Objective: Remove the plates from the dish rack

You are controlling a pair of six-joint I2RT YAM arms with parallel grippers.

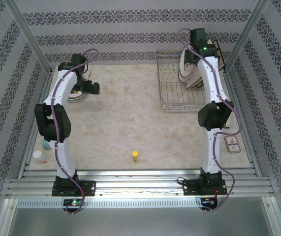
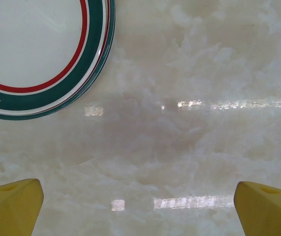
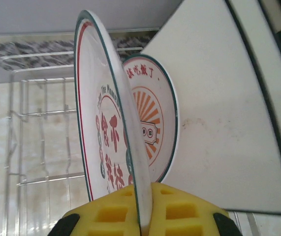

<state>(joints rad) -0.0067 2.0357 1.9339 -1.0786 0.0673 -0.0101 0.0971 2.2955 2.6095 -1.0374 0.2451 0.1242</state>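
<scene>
The left arm (image 1: pixel 56 105) is seen bent toward the upper left of the overhead frame. The left gripper (image 1: pixel 93 89) is held over the table (image 1: pixel 125 113), just beside a flat plate (image 1: pixel 75 96) with a green and red rim. In the left wrist view its yellow fingers (image 2: pixel 12 209) are seen at the lower corners, spread wide and released, with bare marbled surface between them. The flat plate's edge is seen at the upper left, well apart from both fingers.

The right arm (image 1: pixel 211 83) is stretched to the upper right, over the dish rack (image 1: pixel 172 93) set by the back wall. In the right wrist view the right gripper (image 3: pixel 141 209) is clamped on the rim of an upright front plate (image 3: pixel 106 128), green-rimmed with red characters and seen nearly edge-on. Close behind it a radial plate (image 3: pixel 155 123) with orange rays is stood. Whether the two touch cannot be told. The white back of a square plate (image 3: pixel 224 118) with a dark rim is seen to the right. Open wire bays are seen at the left of that frame.

Across the middle of the table wide room is left. A small yellow object (image 1: pixel 136 156) is stood at lower centre, and a card box (image 1: pixel 233 144) is laid at the right edge.
</scene>
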